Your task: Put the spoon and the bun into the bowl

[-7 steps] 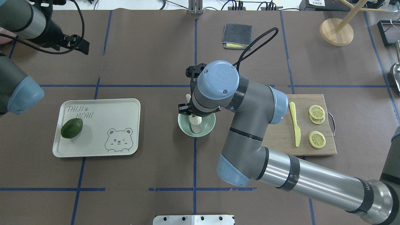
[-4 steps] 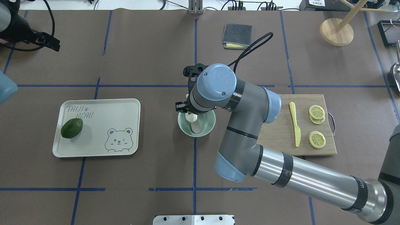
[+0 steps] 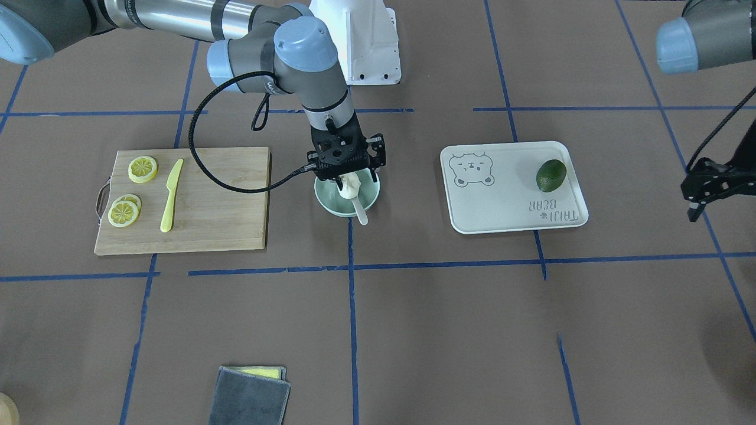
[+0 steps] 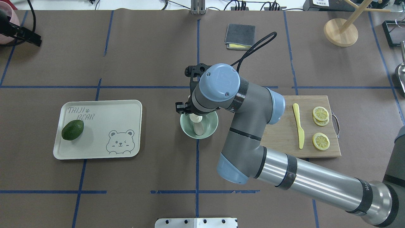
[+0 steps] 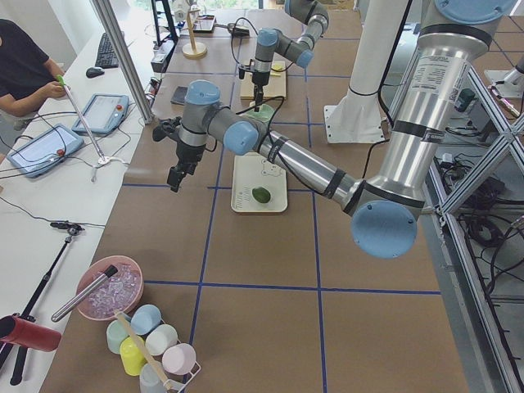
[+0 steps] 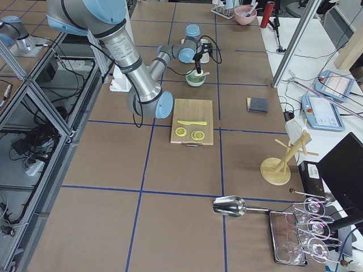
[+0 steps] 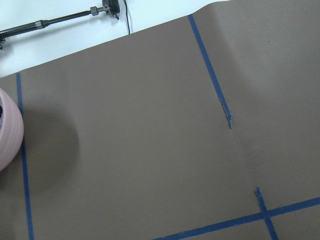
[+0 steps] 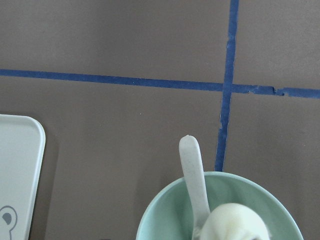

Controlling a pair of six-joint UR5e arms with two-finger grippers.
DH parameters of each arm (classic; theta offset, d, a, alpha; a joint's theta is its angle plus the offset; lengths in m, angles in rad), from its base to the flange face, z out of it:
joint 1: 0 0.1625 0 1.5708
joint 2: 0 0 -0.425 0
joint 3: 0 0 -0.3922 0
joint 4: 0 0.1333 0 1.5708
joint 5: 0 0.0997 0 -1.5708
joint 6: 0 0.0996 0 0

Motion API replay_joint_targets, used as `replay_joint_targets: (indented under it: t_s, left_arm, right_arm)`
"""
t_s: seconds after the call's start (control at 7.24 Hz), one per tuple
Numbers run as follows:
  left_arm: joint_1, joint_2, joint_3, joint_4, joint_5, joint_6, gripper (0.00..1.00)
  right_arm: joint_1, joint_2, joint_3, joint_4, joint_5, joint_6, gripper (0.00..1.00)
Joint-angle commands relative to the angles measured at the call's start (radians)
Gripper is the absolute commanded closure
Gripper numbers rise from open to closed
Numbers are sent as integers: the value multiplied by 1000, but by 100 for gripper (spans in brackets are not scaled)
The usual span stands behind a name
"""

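Note:
The pale mint bowl [image 4: 211, 128] stands at the table's middle; it also shows in the front view [image 3: 326, 200] and the right wrist view [image 8: 165, 212]. The off-white spoon [image 4: 198, 129] lies in it, its handle [image 3: 359, 212] [image 8: 192, 172] sticking out over the far rim. My right gripper [image 3: 349, 180] hangs over the bowl, opening above the white pleated bun [image 3: 349, 188] [image 4: 195, 118] [image 8: 235, 225], which is low inside the bowl, next to the spoon. My left gripper [image 4: 34, 39] [image 3: 692, 203] is empty at the far left of the table; its fingers are too small to judge.
A bear tray [image 4: 104, 110] with a green avocado [image 4: 72, 129] lies left of the bowl. A wooden board [image 4: 284, 133] with a yellow knife [image 4: 298, 129] and lemon slices [image 4: 320, 141] lies right. A grey cloth [image 4: 240, 35] and a wooden stand [image 4: 340, 31] are at the back. A pink bowl [image 7: 7, 135] is near the left gripper.
The left arm has drawn back to the far left corner. The right gripper has shifted slightly left over the bowl with the bun.

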Motion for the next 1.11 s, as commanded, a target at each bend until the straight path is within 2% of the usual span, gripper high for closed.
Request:
replay_joint_targets:
  t_s: [0.0,0.28,0.41,0.55,0.83,0.97]
  left_arm:
    - [-64,23,17,-1,7,96,0]
    - [-186,26,97,26,-2,275,0]
    - [-214,43,116,48,-5,314,0]
    - [-235,110,125,46,-37,316,0]
    - [-256,188,220,33,-297,308,0]
    - [-257,208,225,26,-313,310,0]
  right_arm:
    - [0,0,12,-4,1,1,0]
    - [0,-2,50,-49,2,0,0]
    - [0,-5,111,-126,4,-2,0]
    - [1,-9,172,-208,10,-8,0]
    - [67,-61,325,-425,63,-27,0]
    - [127,-101,390,-508,117,-86,0]
